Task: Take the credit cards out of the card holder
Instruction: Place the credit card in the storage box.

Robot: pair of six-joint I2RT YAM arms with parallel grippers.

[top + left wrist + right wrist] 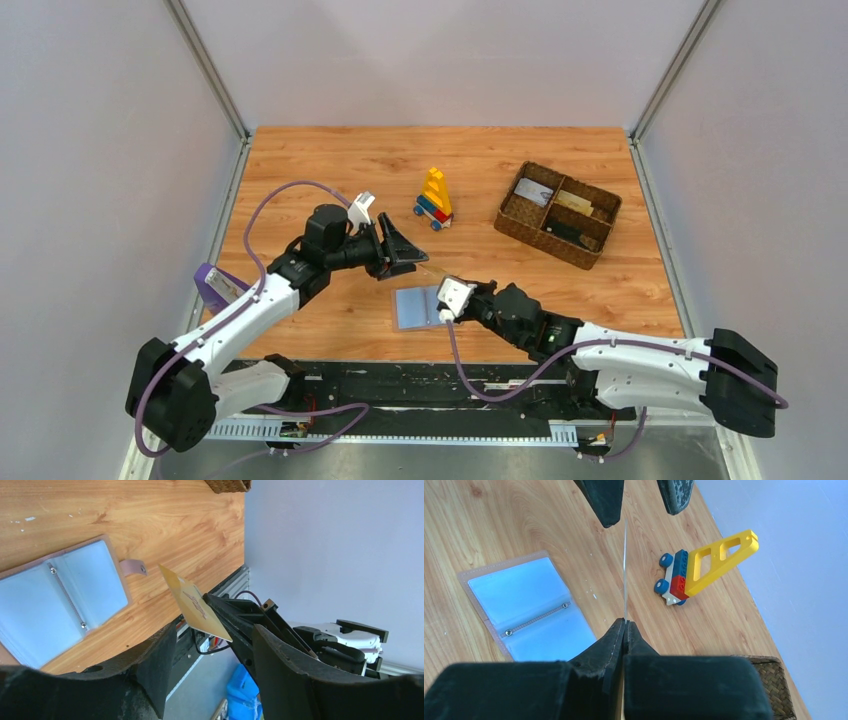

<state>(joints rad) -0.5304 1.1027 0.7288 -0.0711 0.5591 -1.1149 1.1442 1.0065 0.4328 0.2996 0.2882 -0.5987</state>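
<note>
Right gripper (625, 625): clenched on one short end of the tan-gold card (192, 605). The card is held clear of the table (330, 160), just beyond the far right corner of the card holder (415, 308). Gripping at the very end leaves most of the card free; this is judged to be a presentation for handover.

Card attitude: on edge, showing as a thin line in the right wrist view. Its long axis runs from the right gripper away from the near edge and leftward. The free end points into the left gripper (215, 629).

Card holder: opened flat on the table, both light-blue panels facing up, no card visible in either.

Left gripper: released, fingers spread wide to either side of the card's free end, with no contact apparent. It would need to close on the card's faces before the right lets go.

Beyond: toy block car (435, 200), well apart. Farthest right is the woven basket (540, 243), where a greyish-white card (535, 192) and a black card (566, 232) appear to lie in separate compartments
</note>
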